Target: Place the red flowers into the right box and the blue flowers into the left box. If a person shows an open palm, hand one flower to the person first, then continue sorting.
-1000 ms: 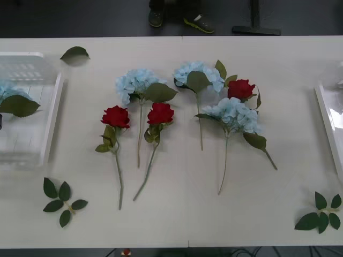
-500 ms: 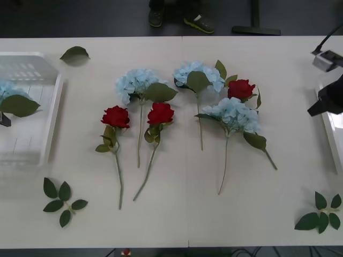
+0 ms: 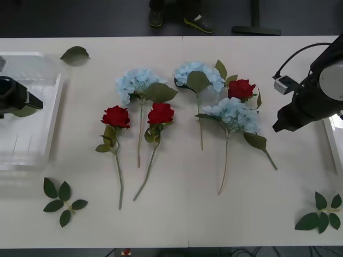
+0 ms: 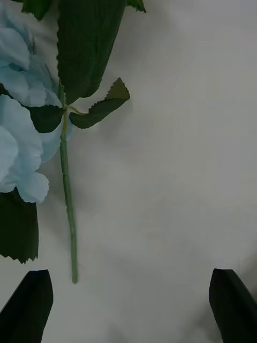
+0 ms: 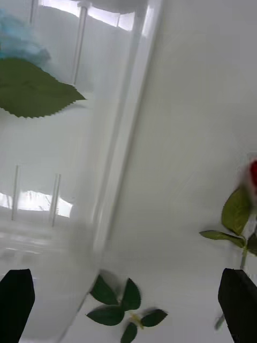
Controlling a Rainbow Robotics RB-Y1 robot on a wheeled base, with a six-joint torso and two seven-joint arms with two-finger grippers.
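Right gripper point(image 3: 280, 127), fingers spread and empty, hangs over the white table point(image 3: 182, 214) just beside the blue flowers point(image 3: 236, 115), between them and the right box point(image 3: 328, 120). Left gripper point(image 3: 35, 101), also spread and empty, hovers over the left box point(image 3: 51, 123), where one blue cluster point(image 5: 21, 40) lies. Three red flowers point(image 3: 160, 113) rest mid-table among the blue ones.

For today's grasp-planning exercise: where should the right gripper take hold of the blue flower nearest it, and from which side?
Grip the blue flower on its bare stem below the leaves, probably coming straight down from above. It lies flat on the table, and the stem is thin, straight and unobstructed there. The right gripper has its fingers open.
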